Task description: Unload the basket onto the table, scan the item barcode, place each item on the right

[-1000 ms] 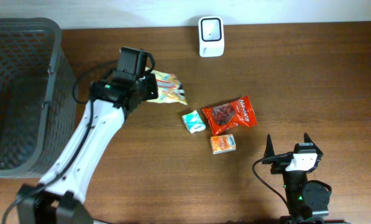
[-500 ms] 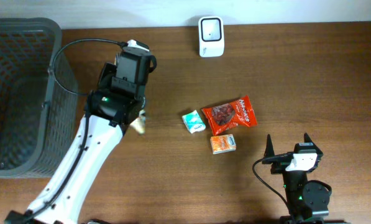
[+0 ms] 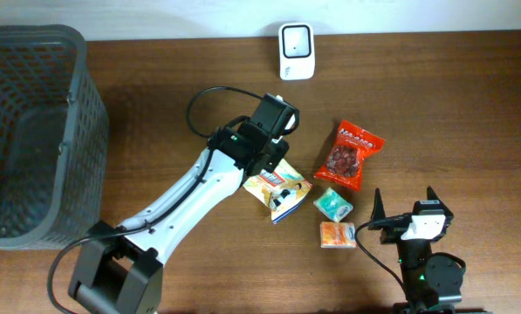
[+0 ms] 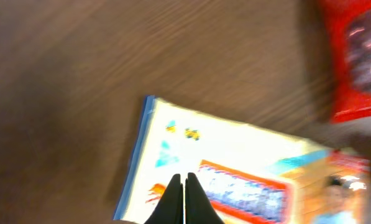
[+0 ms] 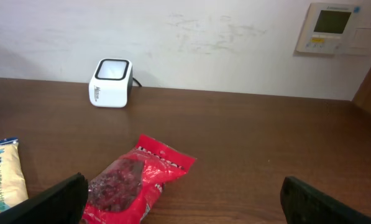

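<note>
A yellow and white snack packet [image 3: 278,189] with an orange label is held above the table at the centre. My left gripper [image 3: 264,167] is shut on it. In the left wrist view the closed gripper [image 4: 184,180] points onto the blurred face of the packet [image 4: 235,155]. The white barcode scanner [image 3: 295,39] stands at the far edge, also visible in the right wrist view [image 5: 110,83]. My right gripper [image 3: 408,214] rests open at the front right, its fingers [image 5: 54,199] spread wide with nothing between them.
A red snack bag [image 3: 350,154] lies right of the packet, also in the right wrist view [image 5: 135,180]. A teal sachet [image 3: 332,203] and an orange sachet [image 3: 337,234] lie below it. A dark mesh basket [image 3: 77,105] fills the left side.
My left arm has swung from near the basket to the table's centre. The yellow packet is now held there. The red bag and the two sachets sit further right than before.
</note>
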`<act>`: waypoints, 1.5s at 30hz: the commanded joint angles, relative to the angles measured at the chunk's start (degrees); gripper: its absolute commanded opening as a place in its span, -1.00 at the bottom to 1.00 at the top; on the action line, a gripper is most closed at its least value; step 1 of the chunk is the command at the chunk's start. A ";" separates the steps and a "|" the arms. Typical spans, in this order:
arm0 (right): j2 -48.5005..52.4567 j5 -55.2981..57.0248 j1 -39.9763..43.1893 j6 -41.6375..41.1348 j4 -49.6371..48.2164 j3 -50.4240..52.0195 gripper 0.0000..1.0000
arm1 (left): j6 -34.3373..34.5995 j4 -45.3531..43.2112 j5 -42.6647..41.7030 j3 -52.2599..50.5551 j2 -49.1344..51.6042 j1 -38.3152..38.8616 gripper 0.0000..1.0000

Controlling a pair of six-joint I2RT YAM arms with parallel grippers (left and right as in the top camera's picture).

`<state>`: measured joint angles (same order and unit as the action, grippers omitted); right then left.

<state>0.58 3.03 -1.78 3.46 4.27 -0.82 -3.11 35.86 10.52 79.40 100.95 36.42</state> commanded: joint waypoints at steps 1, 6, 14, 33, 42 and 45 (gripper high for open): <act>-0.37 0.66 0.31 0.20 0.04 0.50 0.97 | 2.51 -0.28 -4.24 1.51 -0.33 -0.11 -1.00; -0.37 0.68 0.31 0.20 0.04 0.50 0.97 | 2.51 3.54 2.38 7.19 -2.01 -1.73 -0.48; -0.37 0.68 0.31 0.20 0.04 0.50 0.97 | 11.26 11.61 -12.98 7.98 -3.89 -12.04 0.98; -0.37 -38.18 0.31 -31.67 -24.22 0.50 0.97 | 11.26 16.83 -14.86 4.00 -3.78 -12.81 0.98; 7.69 -29.88 0.31 -24.59 -12.17 -24.79 0.97 | 11.26 16.90 -14.86 4.00 -3.78 -12.81 0.99; 21.90 -31.06 0.31 -12.35 17.42 -39.28 0.97 | 11.26 16.90 -14.84 4.00 -3.78 -12.81 0.98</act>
<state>12.05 -27.38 -1.78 -19.51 7.92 -31.24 7.40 52.73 -3.64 83.79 98.26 23.59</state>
